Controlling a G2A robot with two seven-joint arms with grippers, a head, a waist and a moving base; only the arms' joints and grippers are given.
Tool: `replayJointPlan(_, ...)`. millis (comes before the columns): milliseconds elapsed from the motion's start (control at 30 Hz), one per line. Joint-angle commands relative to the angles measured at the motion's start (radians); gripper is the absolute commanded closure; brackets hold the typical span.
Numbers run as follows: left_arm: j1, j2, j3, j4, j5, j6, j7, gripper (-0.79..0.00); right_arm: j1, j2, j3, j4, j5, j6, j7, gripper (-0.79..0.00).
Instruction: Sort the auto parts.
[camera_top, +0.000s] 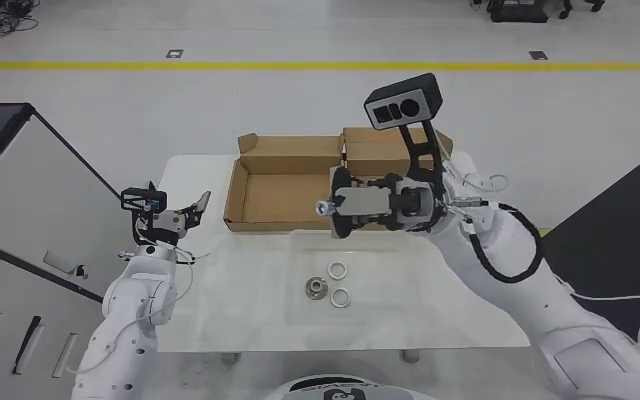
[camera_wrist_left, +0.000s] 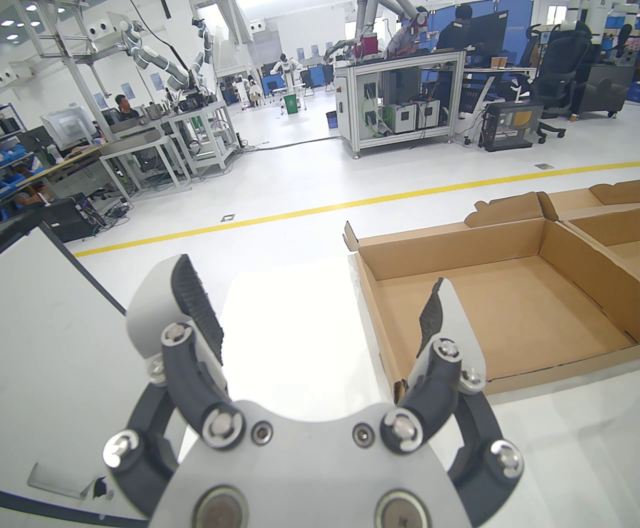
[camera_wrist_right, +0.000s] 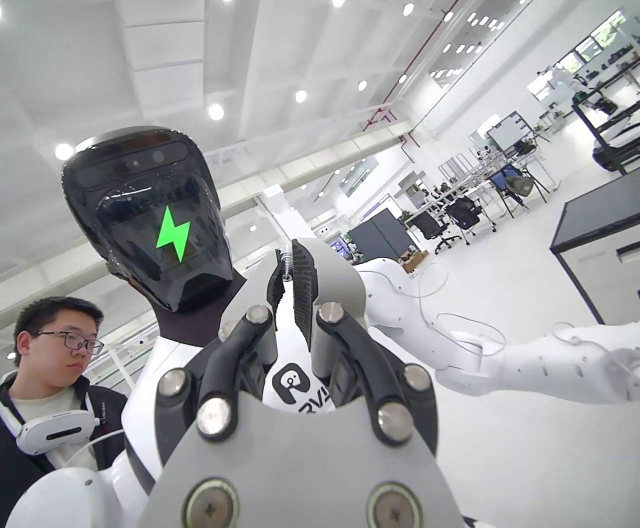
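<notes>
Two pale rings (camera_top: 339, 271) (camera_top: 341, 297) and a grey metal hub (camera_top: 317, 289) lie on the white table (camera_top: 250, 300) in front of the boxes. My right gripper (camera_top: 327, 208) hangs above the front right corner of the open left cardboard box (camera_top: 280, 198), shut on a small shiny metal part (camera_top: 322, 208). In the right wrist view that gripper (camera_wrist_right: 287, 274) points upward, and the ribbed metal part (camera_wrist_right: 286, 264) sticks out between its pads. My left gripper (camera_top: 192, 208) is open and holds nothing, at the table's left edge; its wrist view shows its wide-apart fingers (camera_wrist_left: 197, 305) beside the box (camera_wrist_left: 505, 305).
A second open cardboard box (camera_top: 385, 152) (camera_wrist_left: 605, 220) stands against the right side of the first one. A dark-edged panel (camera_top: 60, 190) stands off the table's left side. The table's left part is bare.
</notes>
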Motion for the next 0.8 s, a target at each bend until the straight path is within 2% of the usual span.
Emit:
replayJointPlan(0,0.0,0.0,0.0,0.0,0.0,0.0,0.0,-0.785,-0.01,-0.005,0.004,-0.006,0.022,-0.027,0.01,0.0)
replayJointPlan(433,0.0,0.0,0.0,0.0,0.0,0.0,0.0,-0.785,-0.044,-0.046,0.026,-0.024,0.186,-0.168,0.08,0.0)
replayJointPlan(767,0.0,0.0,0.0,0.0,0.0,0.0,0.0,-0.785,-0.046,-0.076,0.03,-0.012,0.215,-0.172,0.084,0.0)
